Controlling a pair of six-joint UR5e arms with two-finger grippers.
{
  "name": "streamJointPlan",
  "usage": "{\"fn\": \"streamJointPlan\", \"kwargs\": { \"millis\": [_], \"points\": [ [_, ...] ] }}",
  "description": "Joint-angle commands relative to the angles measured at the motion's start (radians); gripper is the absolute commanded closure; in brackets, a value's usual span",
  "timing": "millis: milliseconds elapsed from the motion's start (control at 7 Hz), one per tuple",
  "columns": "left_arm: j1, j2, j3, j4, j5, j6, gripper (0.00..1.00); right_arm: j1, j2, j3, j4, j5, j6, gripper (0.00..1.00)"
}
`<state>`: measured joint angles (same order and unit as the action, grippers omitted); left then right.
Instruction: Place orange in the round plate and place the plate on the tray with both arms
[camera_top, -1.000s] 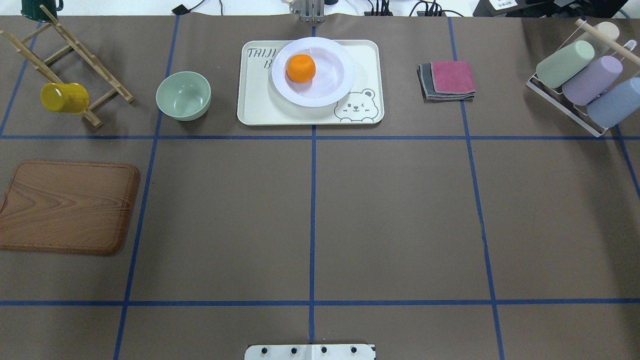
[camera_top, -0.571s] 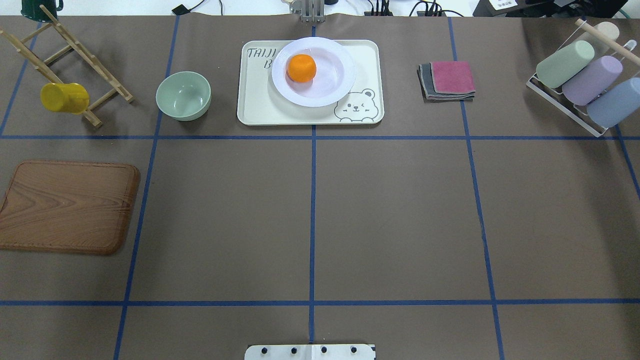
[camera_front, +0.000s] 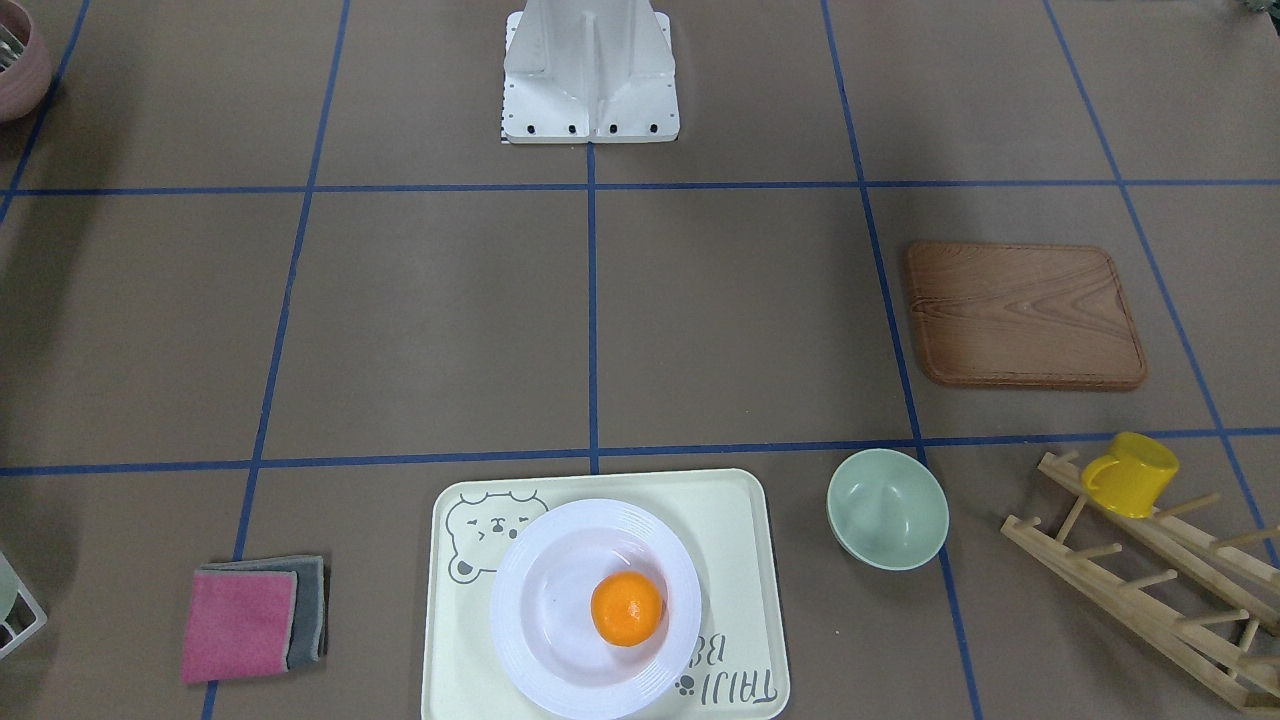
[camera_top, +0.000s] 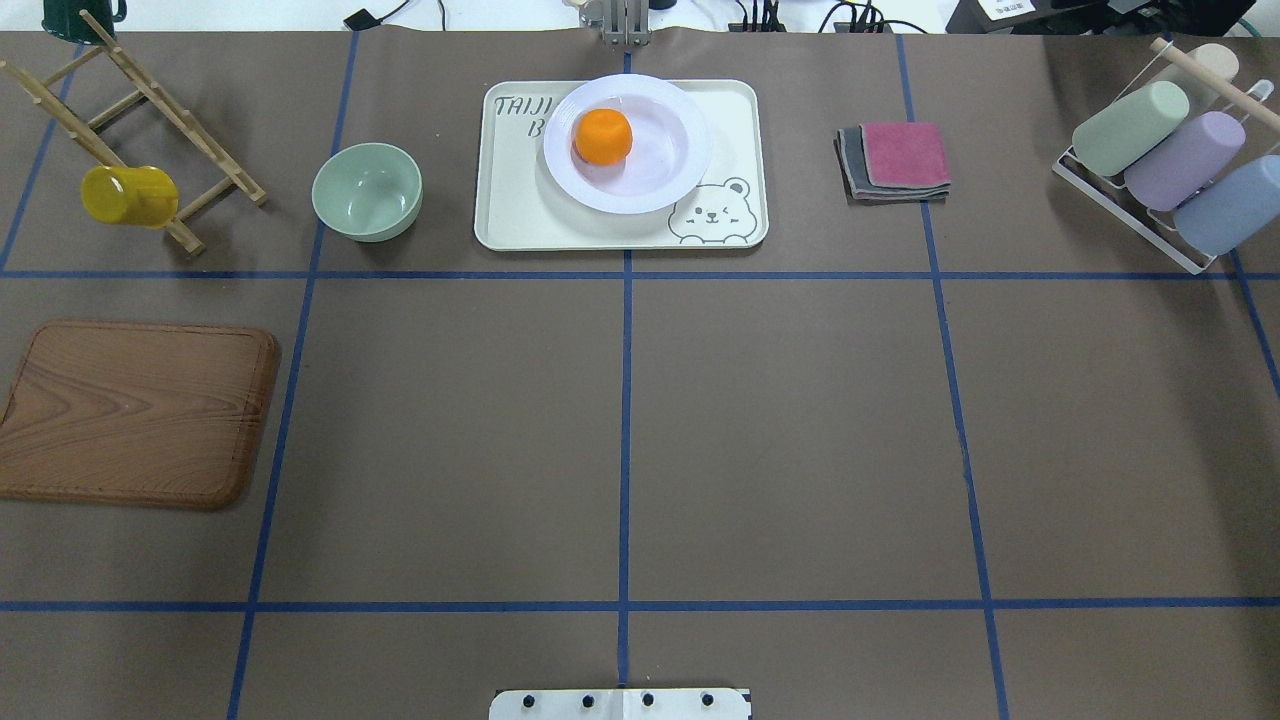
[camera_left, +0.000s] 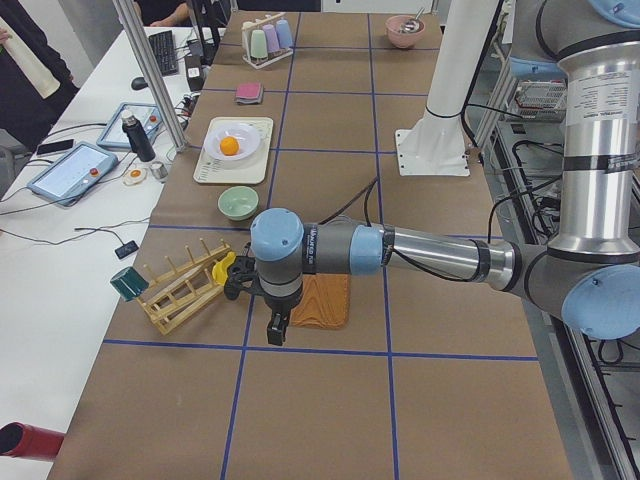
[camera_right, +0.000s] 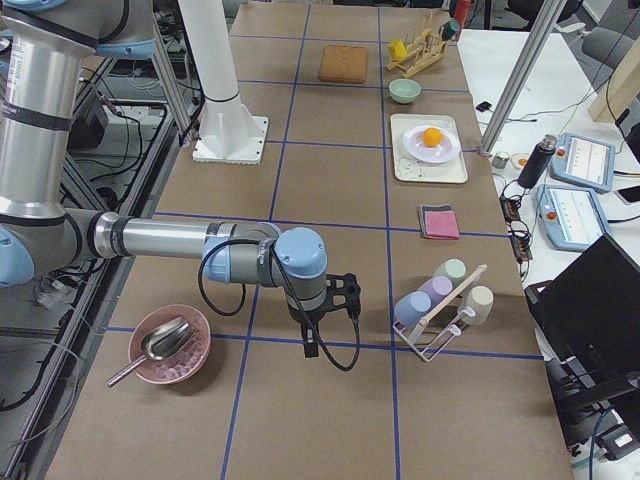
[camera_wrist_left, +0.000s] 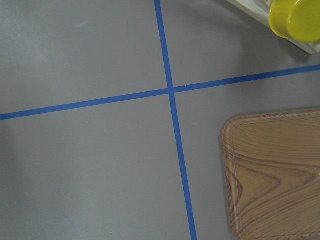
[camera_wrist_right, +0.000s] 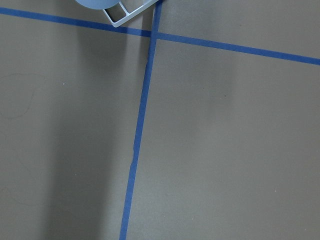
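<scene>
So: orange (camera_top: 602, 136) in round plate (camera_top: 692, 160), hugging tray (camera_top: 520, 212) edge.

Overhead & front cams opposite, steep; both w/ tray (camera_top: 510, 205).

one orange (camera_top: 602, 136), one plate (camera_top: 668, 152), one tray (camera_top: 520, 210)

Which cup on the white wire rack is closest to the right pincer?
The pale blue plastic cup, at the row's end nearest the right pincer; the purple cup, green cup and cream cup lie farther away.
</scene>
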<state>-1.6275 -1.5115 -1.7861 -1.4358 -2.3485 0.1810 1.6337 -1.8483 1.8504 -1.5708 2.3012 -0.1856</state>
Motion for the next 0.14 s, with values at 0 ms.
{"fn": "streamJointPlan", "kwargs": {
  "millis": [0],
  "points": [
    [0.000,0.001,-0.001,0.000,0.000,0.000,0.02,0.000,-0.005,0.001,0.001,0.004,0.000,0.00]
  ]
}}
